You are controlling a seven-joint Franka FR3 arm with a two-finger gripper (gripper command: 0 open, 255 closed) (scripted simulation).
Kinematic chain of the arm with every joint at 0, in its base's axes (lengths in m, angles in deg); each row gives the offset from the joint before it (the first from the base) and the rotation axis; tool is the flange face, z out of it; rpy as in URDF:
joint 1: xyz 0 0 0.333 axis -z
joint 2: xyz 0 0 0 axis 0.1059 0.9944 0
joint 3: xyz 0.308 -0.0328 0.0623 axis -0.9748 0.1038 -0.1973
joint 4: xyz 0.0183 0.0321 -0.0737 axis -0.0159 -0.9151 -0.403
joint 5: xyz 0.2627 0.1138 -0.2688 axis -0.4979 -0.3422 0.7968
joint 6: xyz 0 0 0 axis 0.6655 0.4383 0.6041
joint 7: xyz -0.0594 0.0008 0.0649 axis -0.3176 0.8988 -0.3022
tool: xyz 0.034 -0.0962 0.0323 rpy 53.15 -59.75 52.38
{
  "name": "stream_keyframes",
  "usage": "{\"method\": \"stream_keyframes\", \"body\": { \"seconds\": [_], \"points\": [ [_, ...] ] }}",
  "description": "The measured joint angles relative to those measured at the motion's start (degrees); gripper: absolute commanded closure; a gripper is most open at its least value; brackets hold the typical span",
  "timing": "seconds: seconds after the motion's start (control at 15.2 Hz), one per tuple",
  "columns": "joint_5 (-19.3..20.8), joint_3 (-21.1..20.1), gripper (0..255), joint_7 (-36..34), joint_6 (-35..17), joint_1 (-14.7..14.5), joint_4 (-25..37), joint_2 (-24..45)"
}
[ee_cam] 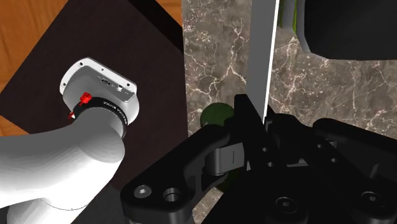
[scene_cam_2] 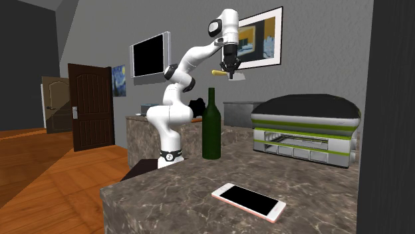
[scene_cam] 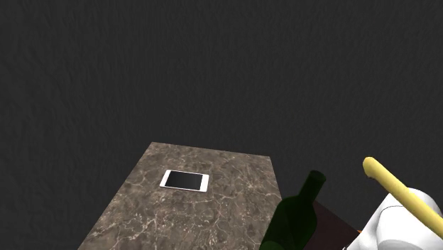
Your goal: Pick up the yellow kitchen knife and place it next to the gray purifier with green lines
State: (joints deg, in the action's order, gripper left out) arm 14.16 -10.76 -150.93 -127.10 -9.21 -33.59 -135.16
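Note:
High above the marble table, my gripper is shut on the yellow-handled kitchen knife, which lies roughly level. In the wrist view the grey blade runs straight out from between the black fingers. The yellow handle juts up past the white arm in the shoulder view. The grey purifier with green lines stands on the table at the second exterior view's right, well below the gripper and off to its side. Its dark top lies beyond the blade.
A tall dark green bottle stands on the marble table, almost under the gripper, and its top lies just beside the fingers. A white-framed phone lies flat near the table's edge. The arm's base is to the left of the bottle in the second exterior view.

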Motion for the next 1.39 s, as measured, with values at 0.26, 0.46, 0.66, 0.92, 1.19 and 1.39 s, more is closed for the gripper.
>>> {"method": "stream_keyframes", "body": {
  "seconds": [0.26,0.46,0.66,0.92,1.19,1.39],
  "points": [
    [-3.6,-1.7,255,-4.9,2.2,-1.0,2.1,-2.0],
    [-5.2,-2.7,255,-6.0,1.5,-1.7,0.2,-4.0],
    [-5.9,-3.2,255,-5.5,0.2,-2.4,-3.0,-6.0],
    [-6.7,-3.9,255,-4.8,-1.5,-3.2,-6.9,-8.2],
    [-7.6,-4.6,255,-4.0,-3.2,-4.1,-10.9,-10.5],
    [-8.5,-5.5,255,-3.7,-4.5,-4.6,-13.6,-12.0]
  ]
}}
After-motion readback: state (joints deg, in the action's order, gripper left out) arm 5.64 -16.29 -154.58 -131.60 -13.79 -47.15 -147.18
